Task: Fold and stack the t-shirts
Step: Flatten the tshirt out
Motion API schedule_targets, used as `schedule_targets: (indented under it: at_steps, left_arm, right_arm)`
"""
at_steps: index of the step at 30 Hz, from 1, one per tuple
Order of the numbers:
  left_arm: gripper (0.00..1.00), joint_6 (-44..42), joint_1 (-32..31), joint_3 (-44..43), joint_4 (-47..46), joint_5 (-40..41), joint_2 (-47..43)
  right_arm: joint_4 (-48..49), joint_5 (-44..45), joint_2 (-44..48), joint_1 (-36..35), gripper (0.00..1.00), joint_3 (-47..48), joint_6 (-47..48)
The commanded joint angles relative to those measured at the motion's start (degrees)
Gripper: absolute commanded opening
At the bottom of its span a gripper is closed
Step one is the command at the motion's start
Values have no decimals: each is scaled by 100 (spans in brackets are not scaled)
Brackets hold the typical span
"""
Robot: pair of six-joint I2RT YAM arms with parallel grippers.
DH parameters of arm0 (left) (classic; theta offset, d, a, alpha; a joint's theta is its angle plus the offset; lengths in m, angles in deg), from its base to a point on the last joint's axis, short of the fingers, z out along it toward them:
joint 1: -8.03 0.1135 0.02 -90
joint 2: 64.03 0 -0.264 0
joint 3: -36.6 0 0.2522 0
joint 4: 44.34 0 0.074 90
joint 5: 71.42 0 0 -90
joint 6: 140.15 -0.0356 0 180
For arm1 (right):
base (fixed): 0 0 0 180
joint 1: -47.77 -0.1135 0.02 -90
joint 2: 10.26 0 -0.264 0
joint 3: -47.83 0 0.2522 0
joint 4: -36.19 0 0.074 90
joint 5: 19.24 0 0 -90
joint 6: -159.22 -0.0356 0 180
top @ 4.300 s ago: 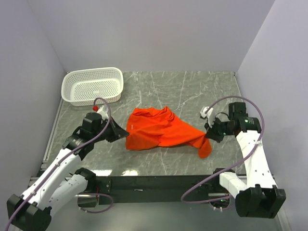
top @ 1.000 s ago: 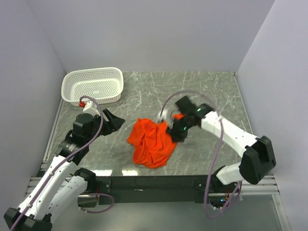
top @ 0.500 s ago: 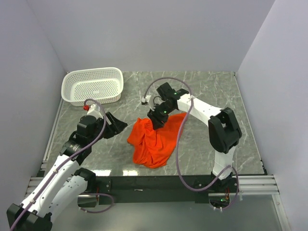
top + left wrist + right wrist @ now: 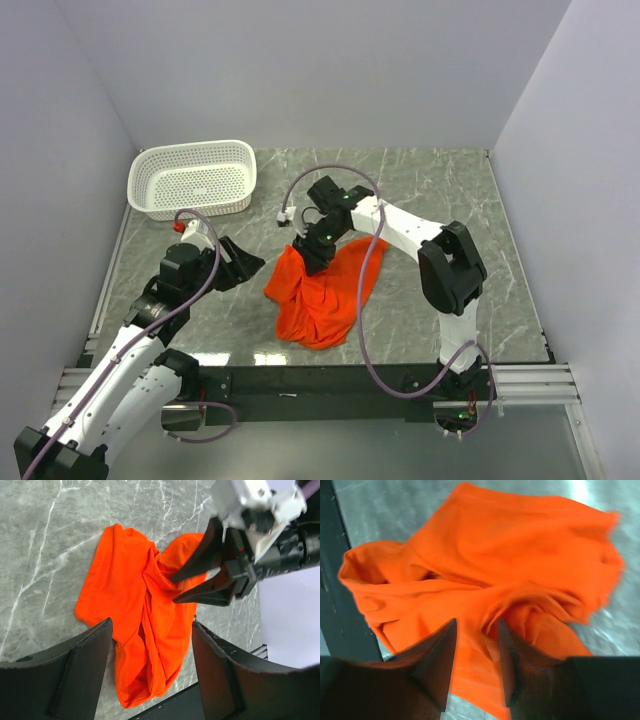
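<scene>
One crumpled orange-red t-shirt (image 4: 320,295) lies mid-table, bunched into a narrow heap running toward the front edge. My right gripper (image 4: 307,260) reaches in from the far side and points down at the shirt's upper left part. In the right wrist view its fingers (image 4: 477,625) stand apart, with a raised fold of the t-shirt (image 4: 485,565) in the gap. The left wrist view shows this right gripper (image 4: 175,589) with its tips above the cloth (image 4: 135,610). My left gripper (image 4: 250,265) hovers left of the shirt, open (image 4: 151,625) and holding nothing.
A white perforated basket (image 4: 193,147) stands at the back left corner. The black rail (image 4: 320,380) runs along the table's front edge just below the shirt's lower end. Grey walls close in the table on three sides.
The right arm swung from the shirt's right side over to its upper left, and its jaws widened. The shirt went from spread wide to bunched up. The left arm barely moved.
</scene>
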Motion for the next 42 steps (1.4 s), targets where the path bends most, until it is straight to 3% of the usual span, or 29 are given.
schedule_targets:
  at_steps: [1, 3, 4, 9, 17, 19, 21, 22, 23, 24, 25, 27, 28, 32, 36, 42]
  left_arm:
    - [70, 108, 22, -7, -244, -146, -25]
    - [70, 125, 22, -16, -227, -137, -51]
    - [70, 125, 22, -16, -209, -129, -60]
    - [70, 117, 22, 19, -60, -58, -235]
    - [70, 178, 31, 213, -402, -224, -131]
    - [70, 178, 31, 222, -577, -286, -17]
    - [69, 178, 40, 222, -700, -383, 159]
    - [70, 178, 40, 222, -832, -401, 229]
    - [69, 178, 40, 204, -876, -436, 360]
    - [69, 178, 40, 187, -929, -488, 414]
    - [69, 178, 40, 160, -964, -506, 484]
    - [69, 187, 40, 99, -965, -498, 555]
    - [69, 187, 40, 90, -947, -480, 546]
    - [69, 204, 40, 142, -719, -348, 231]
    - [70, 240, 49, 257, -403, -234, -112]
    - [70, 283, 49, 397, -376, -251, -262]
  right_arm:
    - [-217, -155, -10, -186, 39, 18, 150]
    - [-121, 20, -10, -195, 18, 53, 28]
    - [-25, 195, 33, -169, 0, 54, -60]
    - [766, 1276, 919, 558, 0, -429, -963]
    - [2656, 2998, 3012, 3615, 0, -2099, -2188]
    - [2736, 2652, 3179, 4100, 0, -2327, -2083]
    - [2022, 977, 3154, 4410, 0, -2294, -1394]
    - [1450, 283, 2962, 4402, 23, -2032, -823]
    - [852, -1038, 2821, 4280, 34, -1873, 314]
    - [-145, -1321, 2663, 3896, 39, -1706, 778]
    - [-547, -1463, 2366, 3500, 43, -1443, 1191]
    - [-867, -1369, 2100, 2536, 44, -1309, 1845]
    - [-720, -1350, 1986, 2277, 53, -1387, 1872]
    - [835, -667, 1810, 1239, 59, -1617, 945]
    - [838, 63, 942, 737, 59, -819, 563]
    - [1013, 425, 535, 403, 59, -703, 396]
